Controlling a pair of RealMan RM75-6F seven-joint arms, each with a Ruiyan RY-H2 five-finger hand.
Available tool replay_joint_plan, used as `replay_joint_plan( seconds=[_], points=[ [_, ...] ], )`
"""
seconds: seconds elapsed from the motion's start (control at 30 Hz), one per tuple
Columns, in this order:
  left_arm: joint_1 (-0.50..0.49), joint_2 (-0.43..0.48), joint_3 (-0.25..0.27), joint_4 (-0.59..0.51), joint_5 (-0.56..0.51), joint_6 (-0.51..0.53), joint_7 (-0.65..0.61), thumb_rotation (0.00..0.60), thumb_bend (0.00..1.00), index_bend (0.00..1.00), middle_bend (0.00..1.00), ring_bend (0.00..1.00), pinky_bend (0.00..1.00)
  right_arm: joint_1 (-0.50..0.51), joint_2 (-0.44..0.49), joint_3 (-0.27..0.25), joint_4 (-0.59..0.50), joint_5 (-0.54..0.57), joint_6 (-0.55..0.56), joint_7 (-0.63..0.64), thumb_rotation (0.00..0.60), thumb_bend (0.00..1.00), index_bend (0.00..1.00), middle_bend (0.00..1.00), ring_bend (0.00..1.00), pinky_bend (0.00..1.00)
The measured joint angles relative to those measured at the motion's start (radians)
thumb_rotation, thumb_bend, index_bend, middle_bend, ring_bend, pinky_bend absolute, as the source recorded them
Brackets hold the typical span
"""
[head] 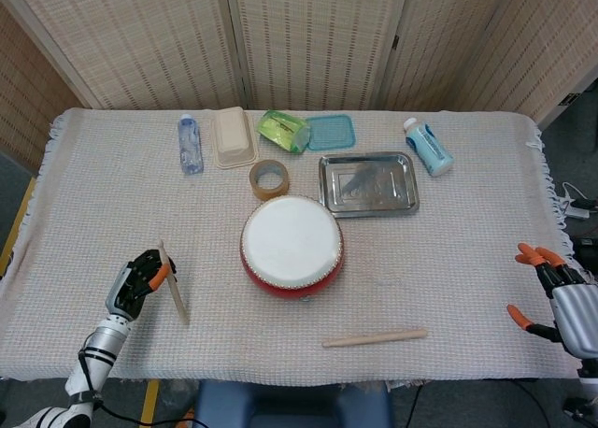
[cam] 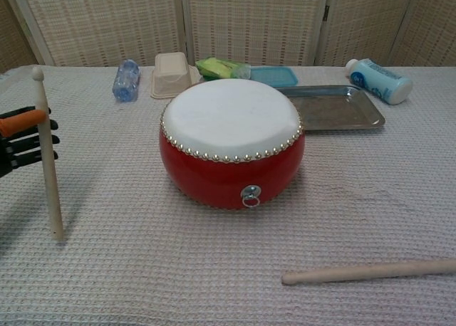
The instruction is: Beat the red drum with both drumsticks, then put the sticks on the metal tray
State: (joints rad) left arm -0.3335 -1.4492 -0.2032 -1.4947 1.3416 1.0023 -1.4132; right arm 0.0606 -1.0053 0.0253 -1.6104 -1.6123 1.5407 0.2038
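Left hand (head: 140, 277) gripping upright drumstick (cam: 48, 162); right hand (head: 559, 292) spread, empty; tape roll (head: 268, 178) between red drum (head: 291, 245) and containers.

Upright drumstick (cam: 48, 162), red drum (head: 291, 246), flat drumstick (head: 374, 337), tray (head: 368, 183).

Open cloth lies at 3 and 9 o'clock of the red drum (head: 291, 246), giving either hand a passage toward it. At 12 to 1 o'clock the tape roll (head: 268, 178) and metal tray (head: 367, 184) stand just beside the drum, with the bottles and boxes ranged behind them. At 5 o'clock one drumstick (head: 375, 336) lies across the near strip.
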Motion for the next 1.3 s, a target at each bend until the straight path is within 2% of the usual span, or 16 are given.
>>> replay_joint_plan(
  seconds=[0.23,0.33,0.5,0.63,0.97,1.3],
  points=[
    [-0.009,-0.013,-0.039,0.035,-0.025,-0.042,-0.162,0.6,0.5,0.46,0.53,0.48,0.54,-0.002,0.0,0.002,0.001,0.004,0.002,0.0,0.6,0.18,0.1,0.23,0.11,0.29],
    [-0.013,-0.019,-0.048,0.051,-0.041,-0.069,-0.2,0.6,0.5,0.41,0.53,0.48,0.54,-0.002,0.001,0.002,0.002,0.006,0.001,0.001,0.6,0.18,0.1,0.23,0.11,0.29],
    [-0.018,-0.022,-0.06,0.06,-0.053,-0.099,-0.259,0.6,0.5,0.28,0.52,0.48,0.54,-0.001,0.001,0.004,0.002,0.008,-0.001,0.001,0.6,0.18,0.1,0.23,0.11,0.29],
    [-0.019,-0.017,-0.071,0.054,-0.056,-0.12,-0.303,0.6,0.5,0.25,0.51,0.48,0.54,0.0,0.001,0.005,0.002,0.009,-0.002,0.002,0.6,0.18,0.1,0.23,0.11,0.29],
    [-0.013,-0.017,-0.089,0.045,-0.079,-0.128,-0.305,0.6,0.41,0.15,0.51,0.48,0.54,0.002,0.0,0.007,0.003,0.008,-0.003,0.003,0.6,0.18,0.1,0.23,0.11,0.29],
    [-0.012,-0.025,-0.114,0.046,-0.149,-0.159,-0.25,0.6,0.34,0.13,0.5,0.48,0.55,-0.001,0.004,0.006,0.001,0.008,0.001,0.012,0.6,0.18,0.1,0.23,0.11,0.29]
  ],
)
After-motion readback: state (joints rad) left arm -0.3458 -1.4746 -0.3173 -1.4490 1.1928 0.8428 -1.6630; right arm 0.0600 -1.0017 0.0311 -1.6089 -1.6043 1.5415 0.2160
